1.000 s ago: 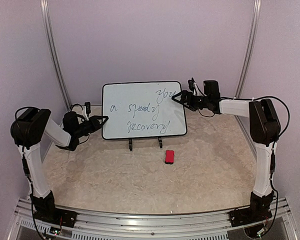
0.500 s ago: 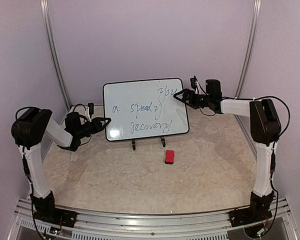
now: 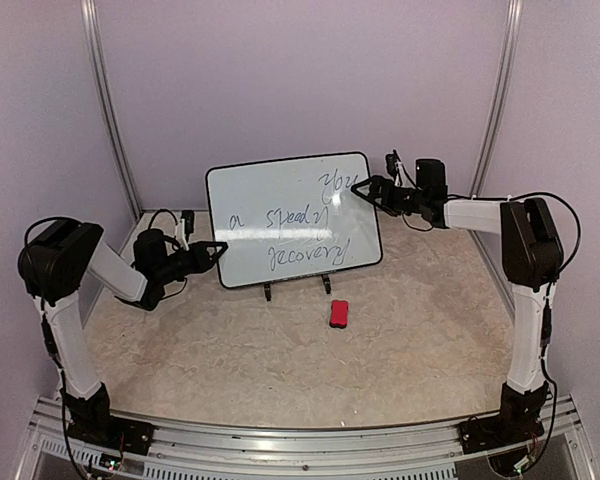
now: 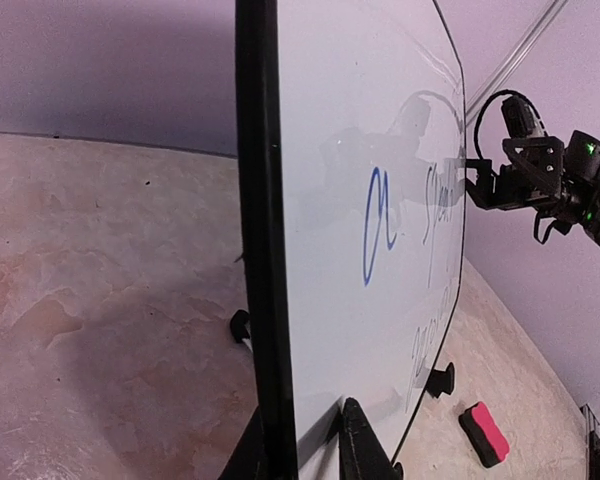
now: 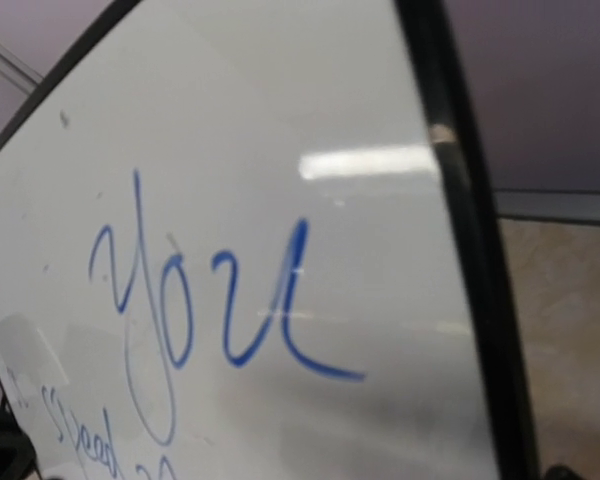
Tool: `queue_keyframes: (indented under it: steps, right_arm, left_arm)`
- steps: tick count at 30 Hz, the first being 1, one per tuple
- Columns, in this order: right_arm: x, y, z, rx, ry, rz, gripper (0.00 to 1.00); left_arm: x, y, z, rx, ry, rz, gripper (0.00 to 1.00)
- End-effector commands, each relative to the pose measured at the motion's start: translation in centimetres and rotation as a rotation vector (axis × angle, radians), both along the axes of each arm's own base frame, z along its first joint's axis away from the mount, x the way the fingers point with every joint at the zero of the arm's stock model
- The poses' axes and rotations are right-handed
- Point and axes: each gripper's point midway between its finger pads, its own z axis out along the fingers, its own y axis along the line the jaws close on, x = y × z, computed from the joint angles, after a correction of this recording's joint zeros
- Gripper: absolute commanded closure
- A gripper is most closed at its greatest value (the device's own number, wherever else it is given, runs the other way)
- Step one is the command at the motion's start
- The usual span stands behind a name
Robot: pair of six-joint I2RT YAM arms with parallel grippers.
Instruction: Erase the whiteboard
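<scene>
Top external view has my left pincer [image 3: 219, 247] clamped on the left rim of the whiteboard [image 3: 270, 190], my right pincer [image 3: 360, 187] spread wide beside its upper right corner.

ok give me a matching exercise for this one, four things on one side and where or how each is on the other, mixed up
1 whiteboard
2 red eraser
3 left gripper
4 right gripper

a lying on the table in front
b open, by the board's top right corner
c standing upright, with writing
d closed on the board's left edge

Pairs: 1c, 2a, 3d, 4b
</scene>
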Motion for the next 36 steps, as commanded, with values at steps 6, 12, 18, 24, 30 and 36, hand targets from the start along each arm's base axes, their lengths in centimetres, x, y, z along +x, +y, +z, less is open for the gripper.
queue_keyframes:
  steps: [6, 12, 18, 24, 30, 36]
  right_arm:
    - [-7.2, 7.0, 3.7, 0.128, -0.052, 0.36, 0.01]
    - [-8.3, 6.5, 2.7, 0.122, -0.03, 0.353, 0.01]
    - [-9.5, 5.7, 1.0, 0.1, 0.0, 0.327, 0.01]
    - [-9.0, 5.6, 1.0, 0.073, -0.005, 0.307, 0.01]
    - [-7.7, 5.2, 1.2, 0.036, -0.008, 0.258, 0.01]
    - [-6.7, 4.6, 1.0, 0.027, 0.007, 0.225, 0.01]
  left_arm:
    - [-2.3, -3.2, 1.5, 0.054, -0.106, -0.071, 1.0]
    - [-2.4, -3.2, 0.9, 0.082, -0.093, -0.067, 0.96]
    - [-2.5, -3.2, 0.5, 0.089, -0.073, -0.058, 0.84]
    - [-2.7, -3.1, 0.1, 0.088, -0.05, -0.052, 0.71]
    - [-3.0, -2.8, 0.3, 0.091, -0.047, -0.042, 0.51]
    - [-2.9, -2.3, 0.7, 0.082, -0.037, -0.022, 0.42]
